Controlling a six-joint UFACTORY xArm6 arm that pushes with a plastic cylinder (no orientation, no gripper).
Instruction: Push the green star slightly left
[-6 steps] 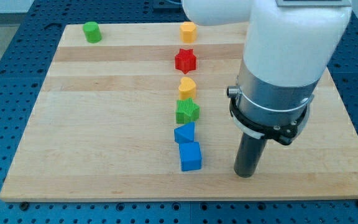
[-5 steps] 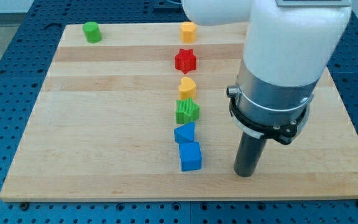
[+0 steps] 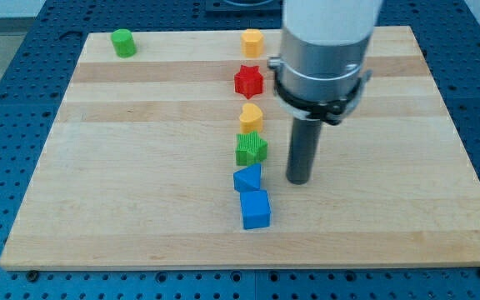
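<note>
Right now my tip [image 3: 298, 181] rests on the wooden table [image 3: 140, 167] just to the view's right of the blue triangular block, with a narrow strip of bare wood between them; it grasps nothing, being only a plain rod. The green star sits near the middle of the table, in a column of blocks running from the top edge toward the bottom edge. Above it, close by, is a small yellow block [image 3: 251, 117], probably heart-shaped, though its outline is hard to read. Further up come the red star [image 3: 248, 81] and, near the top edge, a yellow hexagon-like block [image 3: 252, 41]. Below the green star lie a blue triangular block [image 3: 247, 178] and a blue cube [image 3: 255, 209], touching each other. A green cylinder [image 3: 123, 42] stands near the top left corner.
</note>
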